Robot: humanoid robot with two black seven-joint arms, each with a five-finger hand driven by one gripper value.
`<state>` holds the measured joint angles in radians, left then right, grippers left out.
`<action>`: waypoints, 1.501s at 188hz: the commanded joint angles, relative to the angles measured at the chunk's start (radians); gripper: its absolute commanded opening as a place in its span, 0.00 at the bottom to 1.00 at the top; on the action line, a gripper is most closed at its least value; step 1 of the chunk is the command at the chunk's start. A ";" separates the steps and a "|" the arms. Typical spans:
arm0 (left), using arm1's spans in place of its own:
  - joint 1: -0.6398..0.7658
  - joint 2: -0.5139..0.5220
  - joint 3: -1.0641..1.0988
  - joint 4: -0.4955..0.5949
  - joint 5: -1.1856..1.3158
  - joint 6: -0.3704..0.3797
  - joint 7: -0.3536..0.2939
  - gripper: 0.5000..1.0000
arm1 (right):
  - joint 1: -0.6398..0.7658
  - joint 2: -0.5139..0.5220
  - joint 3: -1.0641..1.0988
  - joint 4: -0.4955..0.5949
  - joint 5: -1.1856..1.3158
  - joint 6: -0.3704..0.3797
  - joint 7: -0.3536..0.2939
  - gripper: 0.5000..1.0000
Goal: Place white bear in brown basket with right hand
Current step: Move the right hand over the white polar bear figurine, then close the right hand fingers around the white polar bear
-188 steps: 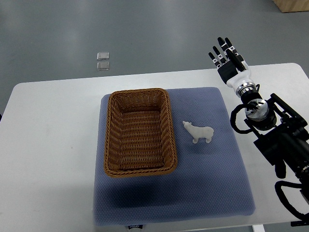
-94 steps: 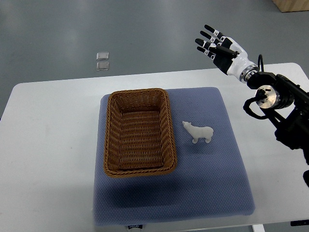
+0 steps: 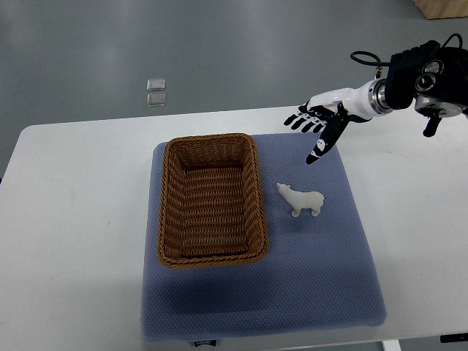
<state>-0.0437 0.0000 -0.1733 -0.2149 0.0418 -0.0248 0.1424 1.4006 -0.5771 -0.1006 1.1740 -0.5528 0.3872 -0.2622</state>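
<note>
A small white bear (image 3: 302, 199) stands on the blue mat (image 3: 292, 278), just right of the brown wicker basket (image 3: 210, 199). The basket has nothing in it. My right hand (image 3: 313, 129) reaches in from the upper right and hovers above the mat's far edge, up and to the right of the bear. Its fingers are spread and hold nothing, with the thumb pointing down toward the mat. A clear gap separates the hand from the bear. The left arm does not show.
The mat lies on a white table (image 3: 73, 219) with a grey floor beyond its far edge. Two small clear squares (image 3: 155, 91) lie on the floor. A wooden corner (image 3: 439, 7) shows at the top right.
My right arm has swung up and out toward the top right edge. The hand has turned over and moved left and down, closer to the bear. The bear and basket stayed put.
</note>
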 commanded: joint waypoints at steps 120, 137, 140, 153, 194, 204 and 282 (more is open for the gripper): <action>0.001 0.000 0.001 0.011 -0.002 0.000 0.000 1.00 | -0.169 0.031 -0.019 0.061 -0.006 -0.222 -0.008 0.83; -0.001 0.000 0.001 0.011 -0.002 0.000 0.000 1.00 | -0.186 0.033 -0.019 0.062 -0.007 -0.235 -0.008 0.82; -0.001 0.000 0.001 0.011 -0.002 0.000 0.000 1.00 | -0.190 0.034 -0.019 0.062 -0.007 -0.238 -0.006 0.82; -0.001 0.000 0.001 0.011 -0.002 0.000 0.000 1.00 | -0.203 0.048 -0.019 0.067 -0.009 -0.257 -0.006 0.81; -0.001 0.000 0.001 0.012 -0.002 0.000 0.000 1.00 | -0.233 0.062 -0.019 0.067 -0.044 -0.288 -0.005 0.71; -0.001 0.000 0.000 0.012 -0.003 0.002 0.000 1.00 | -0.239 0.062 -0.019 0.067 -0.045 -0.288 -0.005 0.65; 0.001 0.000 0.000 0.012 -0.003 0.002 0.000 1.00 | -0.269 0.065 -0.021 0.067 -0.111 -0.278 0.001 0.00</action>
<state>-0.0433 0.0000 -0.1734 -0.2024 0.0383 -0.0229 0.1427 1.1383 -0.5124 -0.1206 1.2409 -0.6438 0.1066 -0.2605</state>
